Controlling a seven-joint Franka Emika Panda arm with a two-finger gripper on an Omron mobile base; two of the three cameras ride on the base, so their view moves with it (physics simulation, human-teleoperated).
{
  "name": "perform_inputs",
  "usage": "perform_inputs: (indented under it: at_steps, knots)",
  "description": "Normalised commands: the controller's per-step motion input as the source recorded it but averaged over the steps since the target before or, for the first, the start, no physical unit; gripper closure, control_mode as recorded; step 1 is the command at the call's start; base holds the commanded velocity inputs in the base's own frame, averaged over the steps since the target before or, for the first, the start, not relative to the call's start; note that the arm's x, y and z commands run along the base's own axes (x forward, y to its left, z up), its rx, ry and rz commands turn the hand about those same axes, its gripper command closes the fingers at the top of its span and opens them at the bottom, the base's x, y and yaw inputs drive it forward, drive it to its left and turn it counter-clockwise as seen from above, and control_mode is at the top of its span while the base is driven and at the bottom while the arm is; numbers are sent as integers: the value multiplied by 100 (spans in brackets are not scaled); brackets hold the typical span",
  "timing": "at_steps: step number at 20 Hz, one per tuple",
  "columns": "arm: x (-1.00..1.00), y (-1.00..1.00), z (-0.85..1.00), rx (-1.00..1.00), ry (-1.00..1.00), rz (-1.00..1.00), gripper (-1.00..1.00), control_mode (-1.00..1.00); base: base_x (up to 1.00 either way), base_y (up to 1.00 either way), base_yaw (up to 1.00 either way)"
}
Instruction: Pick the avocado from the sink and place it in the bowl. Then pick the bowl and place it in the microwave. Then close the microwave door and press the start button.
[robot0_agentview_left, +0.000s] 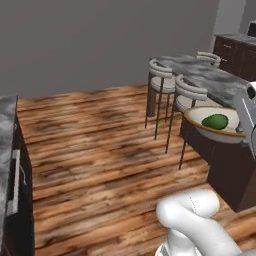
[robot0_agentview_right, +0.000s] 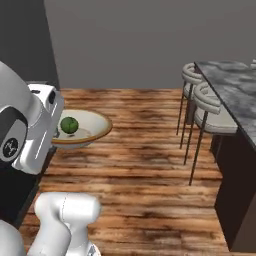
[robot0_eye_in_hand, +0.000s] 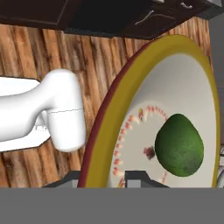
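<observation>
tool (robot0_eye_in_hand: 103, 179): clamped on bowl (robot0_eye_in_hand: 175, 109) rim, bowl carried above wooden floor (robot0_agentview_left: 100, 150) | avocado (robot0_eye_in_hand: 179, 145): inside bowl, at 4 o'clock in hand view | stools (robot0_agentview_right: 205, 110): 2 o'clock in right base view, well apart, beside tabletop (robot0_agentview_right: 235, 95)

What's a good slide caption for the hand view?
Gripper clamped on the rim of the bowl, avocado inside, carried above the wood floor.

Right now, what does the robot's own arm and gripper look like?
The arm is made of smooth, rounded, glossy white segments, with thin seam lines where the shells meet. One joint cap is dark, with a small white mark on it. The hand housing is boxy and light grey to white. The gripper ends in small dark finger tips. No cables show.
</observation>
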Motion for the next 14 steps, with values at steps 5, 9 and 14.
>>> perform_inputs:
  at_steps: [5,9,14]
  knots:
    - [0,0,0,0,0,0,100,100,0,-15,-74]
    - [0,0,0,0,0,0,100,100,0,-12,-76]
    - [0,0,0,0,0,0,100,100,0,-16,-77]
